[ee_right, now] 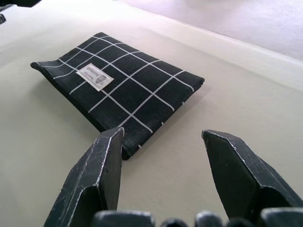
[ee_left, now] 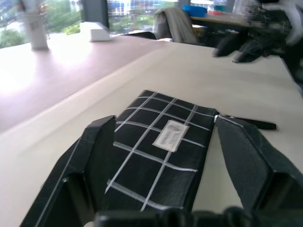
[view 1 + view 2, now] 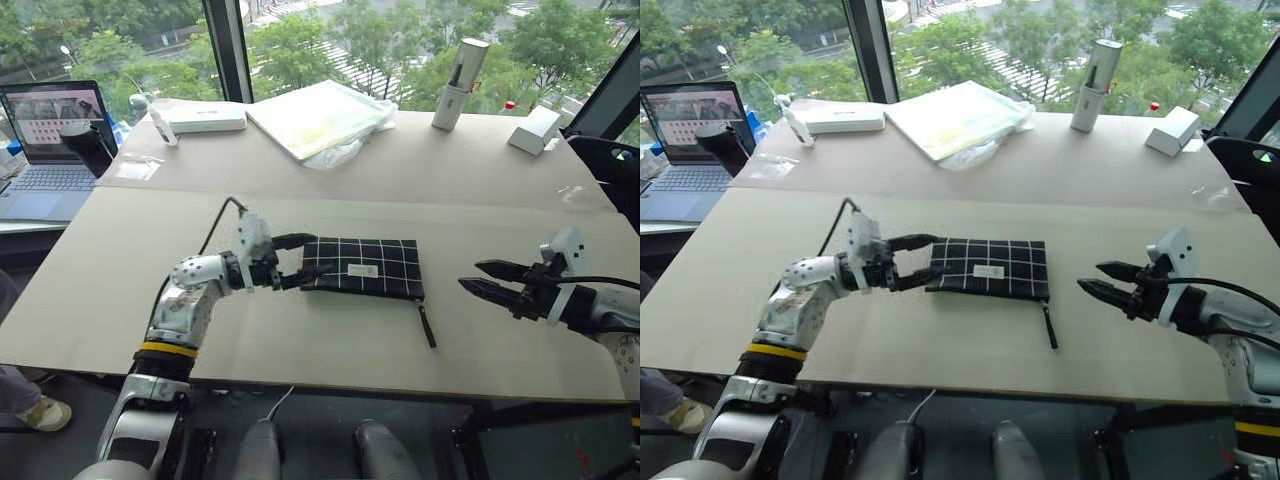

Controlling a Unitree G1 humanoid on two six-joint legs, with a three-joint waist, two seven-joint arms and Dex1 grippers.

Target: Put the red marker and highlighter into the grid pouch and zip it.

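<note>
You have the grid pouch [image 3: 364,267] lying flat near the middle of the table [image 3: 120,300], its black pull strap [image 3: 427,326] trailing off the corner toward five o'clock. The left gripper [image 3: 312,256] sits at the pouch's nine o'clock end, fingers spread apart on either side of that end — released, clamping nothing. The right gripper [image 3: 482,277] hangs at three o'clock from the pouch, well apart from it, its two fingers parted and empty.

The left wrist view gives you what the head views cannot — the white label [image 2: 169,135] close up, though its print is too blurred to read. The right wrist view shows the same label with small dark lettering, still illegible. The head views take in the far side of the table: a laptop [image 3: 50,140] at ten o'clock, a white box [image 3: 205,118], a plastic-wrapped folder [image 3: 318,117] at twelve and an upright white cylinder [image 3: 459,84] at one o'clock.
</note>
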